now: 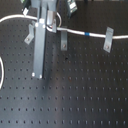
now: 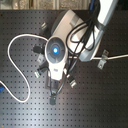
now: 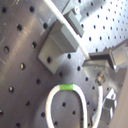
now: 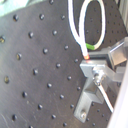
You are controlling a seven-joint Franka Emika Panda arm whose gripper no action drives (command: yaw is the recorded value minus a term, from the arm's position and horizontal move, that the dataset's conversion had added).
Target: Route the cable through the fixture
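**Desk:** What sits closest to the lens?

**Photographer:** In the first wrist view, the claw, in front of a grey metal bracket (image 3: 60, 42) bolted to the perforated black tabletop (image 1: 75, 95). Just beside it is a green-banded white loop (image 3: 67, 87). That loop belongs to the cable.

**Desk:** Where is the cable itself?

**Photographer:** In the first exterior view the cable (image 1: 75, 32) runs along the far side of the tabletop and meets the middle post (image 1: 64, 41) of the fixture. Its blue band (image 1: 87, 34) lies between the middle post and the right-hand post (image 1: 108, 40). On the other side of the middle post the cable arcs away past the left-hand post (image 1: 30, 36) and out of frame.

**Desk:** And the claw?

**Photographer:** The claw (image 1: 37, 70) stands upright, its tips down near the tabletop, between the left-hand post and the middle post. Whether its jaws are parted or closed cannot be made out.

**Desk:** What stage is this?

**Photographer:** Mid-routing, by my reading. The stretch beyond the middle post looks laid in. The stretch by the left-hand post probably needs guiding into its slot next, and that calls for a low, steady sideways pull.

**Desk:** Any obstacles?

**Photographer:** The posts crowd the claw closely. In the second exterior view the arm's blue-lit housing (image 2: 54, 49) and black hoses (image 2: 82, 35) hide the middle post altogether, and loose cable slack curls well beyond it.
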